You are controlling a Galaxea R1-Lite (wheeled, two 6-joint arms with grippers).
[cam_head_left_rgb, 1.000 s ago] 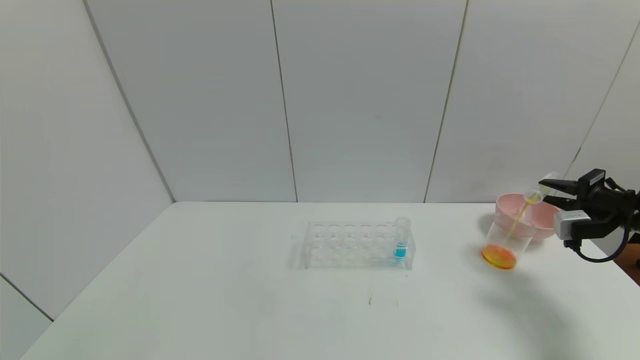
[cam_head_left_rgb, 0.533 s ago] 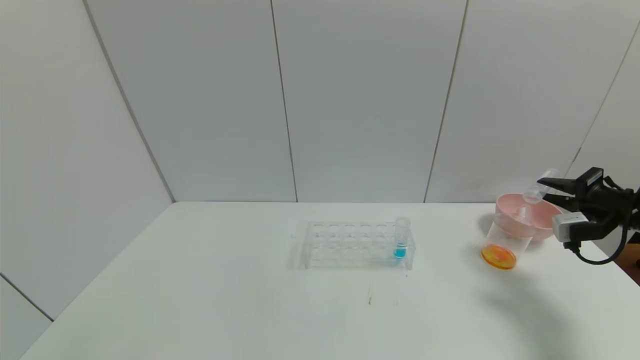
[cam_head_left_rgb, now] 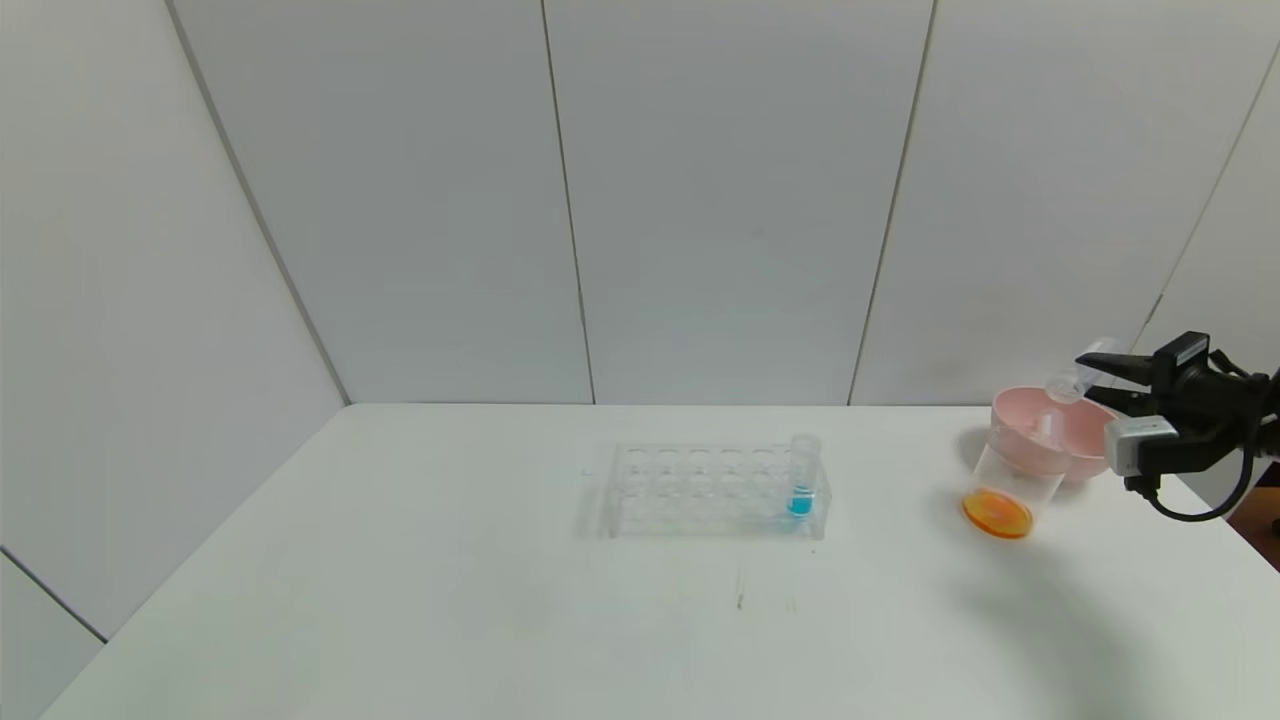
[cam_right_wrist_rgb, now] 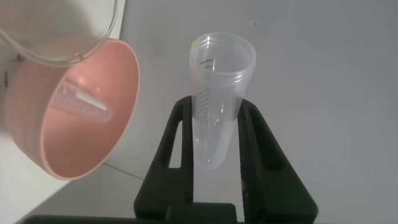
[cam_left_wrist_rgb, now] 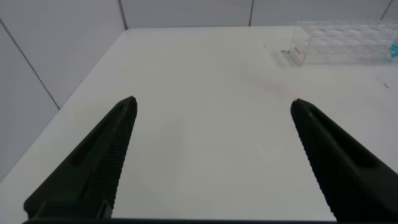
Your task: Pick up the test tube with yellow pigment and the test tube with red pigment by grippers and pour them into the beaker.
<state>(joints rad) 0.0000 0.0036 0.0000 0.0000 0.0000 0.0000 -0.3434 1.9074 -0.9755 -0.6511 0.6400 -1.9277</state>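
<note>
Right gripper: the black claw [cam_head_left_rgb: 1100, 378] sits at the right edge of the head view, above and just right of the pink bowl; its ribbed fingers [cam_right_wrist_rgb: 250, 149] are clamped on a clear tube.

Held tube: the test tube with yellow pigment [cam_right_wrist_rgb: 217, 93] is smooth clear plastic, conical at its closed end, with faint printed marks and a threaded-looking rim; it looks empty and lies tilted, its open mouth toward the beaker. In the head view it shows at [cam_head_left_rgb: 1075, 372].

Beaker: the beaker [cam_head_left_rgb: 1010, 490] is a clear tapered cup in the right part of the head view, in front of the pink bowl and overlapping it; a shallow orange pool covers its round bottom. Its curved rim shows at upper left in the right wrist view [cam_right_wrist_rgb: 68, 43].

Other tube: the test tube with red pigment [cam_right_wrist_rgb: 84, 101], clear and seemingly empty, lies on its side inside the pink bowl; head view [cam_head_left_rgb: 1043, 428].

Pink bowl: the pink bowl [cam_head_left_rgb: 1085, 435] is matte, round and shallow, at the table's far right.

Rack: the clear many-holed rack [cam_head_left_rgb: 700, 490] stands mid-table, boxy and glossy, with one blue-liquid tube [cam_head_left_rgb: 803, 480] upright at its right end.

Left gripper: the left gripper [cam_left_wrist_rgb: 214, 158] hangs over the bare white table [cam_head_left_rgb: 400, 600], its two black ridged, pointed fingers spread wide apart, holding nothing.
</note>
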